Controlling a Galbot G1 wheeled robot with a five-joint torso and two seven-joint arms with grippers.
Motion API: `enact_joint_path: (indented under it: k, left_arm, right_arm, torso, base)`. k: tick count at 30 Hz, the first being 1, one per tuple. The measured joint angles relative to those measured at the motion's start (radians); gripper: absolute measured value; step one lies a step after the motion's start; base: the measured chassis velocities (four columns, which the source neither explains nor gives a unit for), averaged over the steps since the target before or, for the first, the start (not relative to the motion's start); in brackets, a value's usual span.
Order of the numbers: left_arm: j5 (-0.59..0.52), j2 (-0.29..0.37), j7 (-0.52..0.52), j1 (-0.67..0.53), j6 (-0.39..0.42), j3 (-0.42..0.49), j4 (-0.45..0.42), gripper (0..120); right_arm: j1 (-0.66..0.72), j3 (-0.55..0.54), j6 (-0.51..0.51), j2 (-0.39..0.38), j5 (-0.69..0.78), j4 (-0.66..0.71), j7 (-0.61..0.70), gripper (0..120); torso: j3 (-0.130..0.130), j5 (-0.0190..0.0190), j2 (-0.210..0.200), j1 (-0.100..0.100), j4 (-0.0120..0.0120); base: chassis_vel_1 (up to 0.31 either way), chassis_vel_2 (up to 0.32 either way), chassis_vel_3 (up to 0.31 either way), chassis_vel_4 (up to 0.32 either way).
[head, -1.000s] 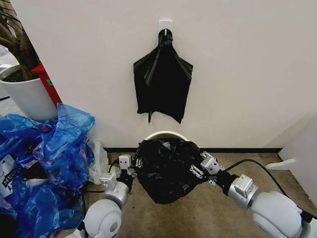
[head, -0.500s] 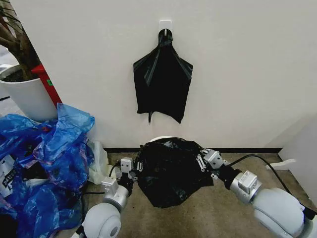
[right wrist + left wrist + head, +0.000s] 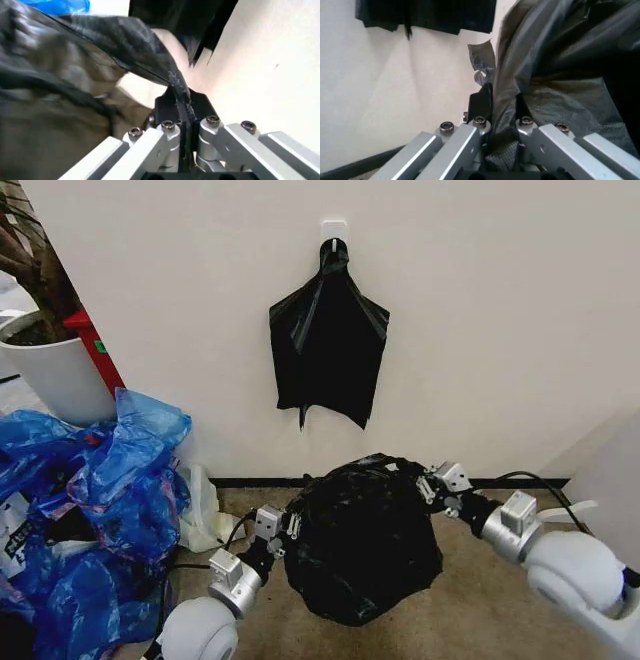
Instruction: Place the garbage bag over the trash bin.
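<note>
The garbage bag is held up at the foot of the wall, over the trash bin and hiding it. The left gripper and right gripper each pinch film at opposite sides. Judged best: pull both edges down evenly, keeping the mouth stretched without tearing.

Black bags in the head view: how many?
2: the garbage bag stretched between the left gripper and right gripper, and a flat black bag hanging on the wall.
</note>
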Motion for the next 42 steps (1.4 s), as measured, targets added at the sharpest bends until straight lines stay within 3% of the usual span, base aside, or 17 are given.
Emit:
enact_joint_path:
  k: [4, 16, 28, 35, 41, 42]
  left_arm:
    - [0.02, -0.001, 0.044, 0.001, -0.012, 0.004, 0.005, 1]
    - [0.016, 0.008, 0.156, -0.014, -0.042, 0.027, 0.017, 1]
    - [-0.082, 0.008, 0.216, -0.023, -0.082, 0.029, 0.009, 1]
    - [-0.168, -0.003, 0.205, -0.03, -0.085, 0.022, 0.008, 1]
    - [-0.27, -0.024, 0.097, -0.04, -0.048, 0.007, 0.052, 1]
    - [-0.27, -0.024, 0.097, -0.04, -0.048, 0.007, 0.052, 1]
  right_arm:
    - [0.058, -0.008, 0.029, -0.01, 0.009, -0.081, -0.101, 0]
    - [0.095, -0.024, 0.079, -0.005, 0.008, -0.202, -0.199, 0]
    - [0.088, -0.041, 0.217, 0.042, -0.066, -0.371, -0.308, 0]
    - [0.057, -0.035, 0.248, 0.049, -0.072, -0.383, -0.34, 0]
    - [0.025, 0.004, 0.226, 0.039, -0.022, -0.32, -0.258, 26]
    - [0.025, 0.004, 0.226, 0.039, -0.022, -0.32, -0.258, 26]
  torso:
    - [0.0, 0.0003, 0.0, 0.0, 0.0001]
    - [0.0, 0.0001, 0.0, 0.0, 0.0]
    - [0.0, 0.0001, 0.0, 0.0, 0.0001]
    - [0.0, 0.0002, 0.0, 0.0, 0.0]
    - [0.0, -0.0005, 0.0, 0.0, -0.0001]
    - [0.0, -0.0005, 0.0, 0.0, -0.0001]
  base:
    - [0.0, 0.0, 0.0, 0.0]
    - [0.0, 0.0, 0.0, 0.0]
    - [0.0, 0.0, 0.0, 0.0]
    - [0.0, 0.0, 0.0, 0.0]
    - [0.0, 0.0, 0.0, 0.0]
    - [0.0, 0.0, 0.0, 0.0]
